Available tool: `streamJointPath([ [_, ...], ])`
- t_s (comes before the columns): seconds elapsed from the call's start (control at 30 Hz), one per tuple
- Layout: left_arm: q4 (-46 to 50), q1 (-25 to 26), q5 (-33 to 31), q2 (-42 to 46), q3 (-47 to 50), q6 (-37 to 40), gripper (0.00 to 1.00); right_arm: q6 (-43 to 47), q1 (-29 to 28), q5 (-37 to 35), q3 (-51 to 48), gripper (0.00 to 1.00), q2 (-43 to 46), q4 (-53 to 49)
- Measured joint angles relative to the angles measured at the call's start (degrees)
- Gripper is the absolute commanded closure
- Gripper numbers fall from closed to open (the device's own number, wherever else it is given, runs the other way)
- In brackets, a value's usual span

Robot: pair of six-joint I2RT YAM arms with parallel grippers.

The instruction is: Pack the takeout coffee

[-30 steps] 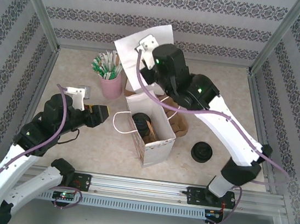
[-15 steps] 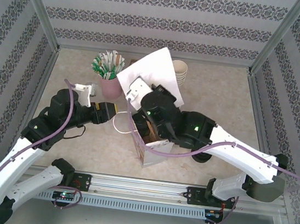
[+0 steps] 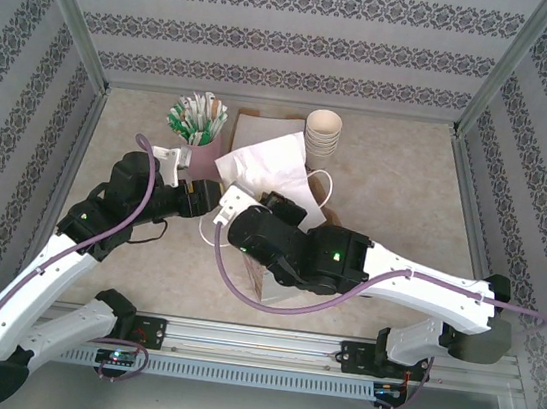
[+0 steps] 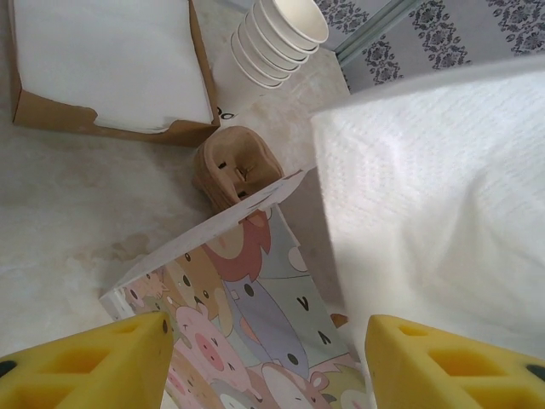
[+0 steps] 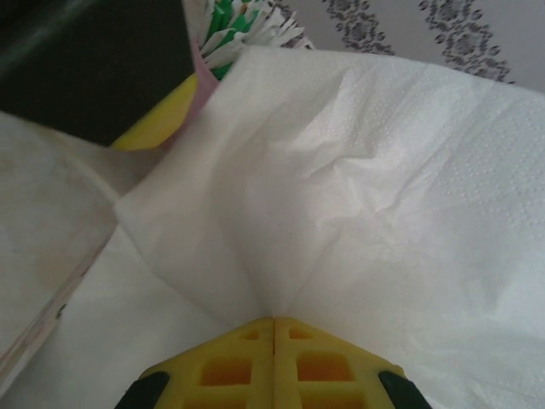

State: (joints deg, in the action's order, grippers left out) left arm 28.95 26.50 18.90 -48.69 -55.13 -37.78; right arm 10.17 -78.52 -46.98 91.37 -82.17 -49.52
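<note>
**Clerk:** Item one, takeout coffee: location?
**Checker:** Cannot be told. In the overhead view the right arm lies across the paper bag point(image 4: 247, 324) and the table point(image 3: 406, 192) beside it, covering whatever stands there. Whether the cup is bagged is not established.

**Clerk:** Item two, right gripper point(image 5: 274, 336)?
**Checker:** Clenched on a white napkin point(image 5: 358, 170), pinched at one point, with the sheet fanned out wide over the bag.

**Clerk:** Item three, left gripper point(image 4: 268, 362)?
**Checker:** Released, fingers well apart with nothing between them. It is poised just beside the bag's printed side.

**Clerk:** Step in hand?
**Checker:** By my reading, adding the napkin to the bag. The next move calls for lowering the sheet through the mouth, then letting go. The left gripper is placed to steady the wall if it gives.

**Clerk:** Surroundings?
**Checker:**
- Cardboard tray of napkins point(image 4: 51, 126), beyond the bag.
- Stack of cream paper cups point(image 3: 323, 135), next to the tray.
- Pink cup of sachets point(image 3: 201, 163), just beside the left gripper.
- Brown moulded piece point(image 4: 237, 166) at the bag's top edge. I cannot tell whether it is inside or behind.

**Clerk:** Obstructions?
**Checker:**
- The napkin looks broader than the opening and may drape over the rim.
- The two grippers are close together.
- The bag looks light and could tip if nudged.
</note>
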Motion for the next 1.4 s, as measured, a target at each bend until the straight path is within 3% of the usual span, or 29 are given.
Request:
streamJointPath([
  [0.17, -0.1, 0.0, 0.0, 0.0, 0.0, 0.0, 0.38, -5.6, 1.0, 7.1, 0.0, 1.00, 1.6, -2.1],
  [0.43, -0.1, 0.1, 0.0, -0.6, 0.0, 0.0, 0.38, -17.5, 10.1, 19.5, -4.5, 1.00, 6.4, -3.1],
  [0.6, -0.1, 0.1, 0.0, -0.9, 0.0, 0.2, 0.38, -21.9, 11.6, 25.9, -6.8, 1.00, 6.7, -4.0],
  [1.17, -0.1, 0.2, -0.1, -1.3, 0.0, 0.5, 0.39, -30.1, 15.6, 35.9, -4.9, 1.00, -1.9, -13.1],
  [1.23, -0.1, 0.2, -0.1, -1.3, 0.0, 0.6, 0.39, -30.7, 15.8, 36.9, -4.1, 0.93, -2.7, -14.0],
  [1.37, -0.1, 0.4, -0.5, -1.3, 0.0, 1.0, 0.39, -31.3, 16.1, 40.1, -2.2, 0.69, -4.3, -14.2],
  [1.4, -0.1, 0.4, -0.5, -1.3, 0.0, 1.1, 0.39, -31.3, 16.1, 40.9, -1.9, 0.68, -4.3, -13.7],
])
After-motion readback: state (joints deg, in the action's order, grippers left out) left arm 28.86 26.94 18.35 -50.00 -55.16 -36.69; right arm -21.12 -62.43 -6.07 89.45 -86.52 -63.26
